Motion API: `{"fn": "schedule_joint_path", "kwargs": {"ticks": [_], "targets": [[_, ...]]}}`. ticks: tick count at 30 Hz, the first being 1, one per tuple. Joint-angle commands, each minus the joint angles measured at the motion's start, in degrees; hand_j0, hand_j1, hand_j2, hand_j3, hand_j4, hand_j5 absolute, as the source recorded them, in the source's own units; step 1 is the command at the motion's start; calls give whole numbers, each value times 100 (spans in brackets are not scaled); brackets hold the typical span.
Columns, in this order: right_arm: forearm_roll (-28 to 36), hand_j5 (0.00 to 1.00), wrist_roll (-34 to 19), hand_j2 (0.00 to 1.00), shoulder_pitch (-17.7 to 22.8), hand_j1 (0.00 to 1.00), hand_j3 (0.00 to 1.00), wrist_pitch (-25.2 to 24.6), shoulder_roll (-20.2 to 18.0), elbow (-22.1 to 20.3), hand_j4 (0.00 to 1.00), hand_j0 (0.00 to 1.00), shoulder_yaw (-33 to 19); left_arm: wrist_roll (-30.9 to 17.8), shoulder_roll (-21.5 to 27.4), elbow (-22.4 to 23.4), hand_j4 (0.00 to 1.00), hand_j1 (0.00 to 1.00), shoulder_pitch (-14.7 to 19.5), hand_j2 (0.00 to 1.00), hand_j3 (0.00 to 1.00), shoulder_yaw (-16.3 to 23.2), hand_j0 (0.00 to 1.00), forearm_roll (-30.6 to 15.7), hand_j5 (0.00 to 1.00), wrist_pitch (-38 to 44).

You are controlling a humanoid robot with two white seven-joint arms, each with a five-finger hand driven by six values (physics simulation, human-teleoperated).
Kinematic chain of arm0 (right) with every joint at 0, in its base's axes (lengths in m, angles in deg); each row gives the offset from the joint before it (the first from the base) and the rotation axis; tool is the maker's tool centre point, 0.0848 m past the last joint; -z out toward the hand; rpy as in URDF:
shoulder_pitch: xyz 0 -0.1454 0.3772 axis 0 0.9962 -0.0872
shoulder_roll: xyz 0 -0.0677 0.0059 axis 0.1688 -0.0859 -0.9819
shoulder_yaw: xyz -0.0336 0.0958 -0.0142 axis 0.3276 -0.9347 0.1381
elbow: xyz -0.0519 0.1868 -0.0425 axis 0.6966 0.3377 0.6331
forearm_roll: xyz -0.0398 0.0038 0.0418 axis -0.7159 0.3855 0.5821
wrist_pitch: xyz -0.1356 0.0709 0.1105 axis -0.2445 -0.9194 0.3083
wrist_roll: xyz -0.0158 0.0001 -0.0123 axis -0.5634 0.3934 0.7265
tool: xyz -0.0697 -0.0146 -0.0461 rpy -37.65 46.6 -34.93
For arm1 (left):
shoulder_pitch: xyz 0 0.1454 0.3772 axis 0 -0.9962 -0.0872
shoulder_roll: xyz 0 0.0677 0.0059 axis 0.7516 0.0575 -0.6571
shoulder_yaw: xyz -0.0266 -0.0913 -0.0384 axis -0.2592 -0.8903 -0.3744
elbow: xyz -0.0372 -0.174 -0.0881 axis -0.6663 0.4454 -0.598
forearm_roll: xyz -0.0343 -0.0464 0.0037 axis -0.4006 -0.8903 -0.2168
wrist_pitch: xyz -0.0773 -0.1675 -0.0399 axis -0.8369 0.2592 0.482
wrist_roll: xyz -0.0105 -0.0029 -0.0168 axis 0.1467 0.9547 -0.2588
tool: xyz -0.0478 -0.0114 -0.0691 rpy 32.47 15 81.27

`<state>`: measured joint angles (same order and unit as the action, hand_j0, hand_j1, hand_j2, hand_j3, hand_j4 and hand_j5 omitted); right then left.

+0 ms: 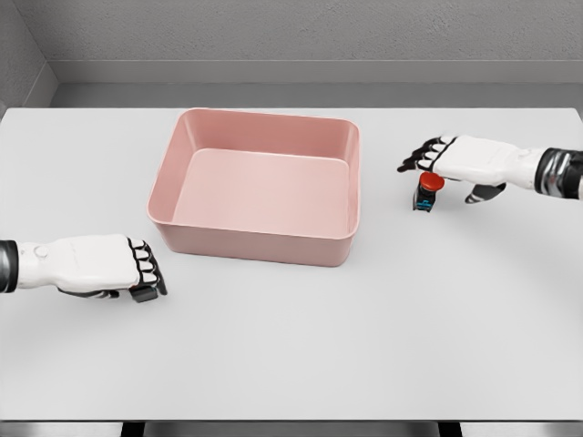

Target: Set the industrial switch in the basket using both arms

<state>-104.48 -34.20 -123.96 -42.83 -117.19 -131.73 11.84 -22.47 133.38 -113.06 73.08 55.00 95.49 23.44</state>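
Note:
The industrial switch (427, 193), a small dark body with a red mushroom button on top, stands upright on the white table right of the basket. My right hand (437, 162) hovers just above and behind it, fingers spread and pointing left, not closed on it. The pink rectangular basket (260, 240) sits in the middle of the table and holds nothing. My left hand (137, 269) lies low at the front left, beside the basket's near left corner, fingers curled loosely with a small dark object in them.
The white table (301, 355) runs to a front edge at the bottom of the view. A grey wall stands behind it.

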Motion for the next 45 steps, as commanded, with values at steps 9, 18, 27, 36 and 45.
{"fn": "schedule_joint_path", "kwargs": {"ticks": [9,18,27,36,45], "targets": [[-13,98,-9,98,-211,98,98,-11,55,150,98,98,297,-1,46,-8,35,35,61,35,35,-9,35,-1,35,6],[-127,93,-18,93,-325,93,93,-11,362,484,93,93,315,25,275,1,35,35,562,35,35,-44,35,-45,35,6],[-189,92,-18,92,-299,92,92,-11,433,466,92,92,323,34,582,10,35,35,1046,35,35,-71,35,-133,35,6],[-180,85,-18,85,-308,85,85,-11,441,414,85,85,473,34,380,-8,35,35,2021,35,35,-79,35,-792,35,6],[-241,66,-132,66,-325,66,66,-11,459,414,66,66,464,-45,-613,-8,35,35,2294,35,35,-27,35,-844,35,6]]}}
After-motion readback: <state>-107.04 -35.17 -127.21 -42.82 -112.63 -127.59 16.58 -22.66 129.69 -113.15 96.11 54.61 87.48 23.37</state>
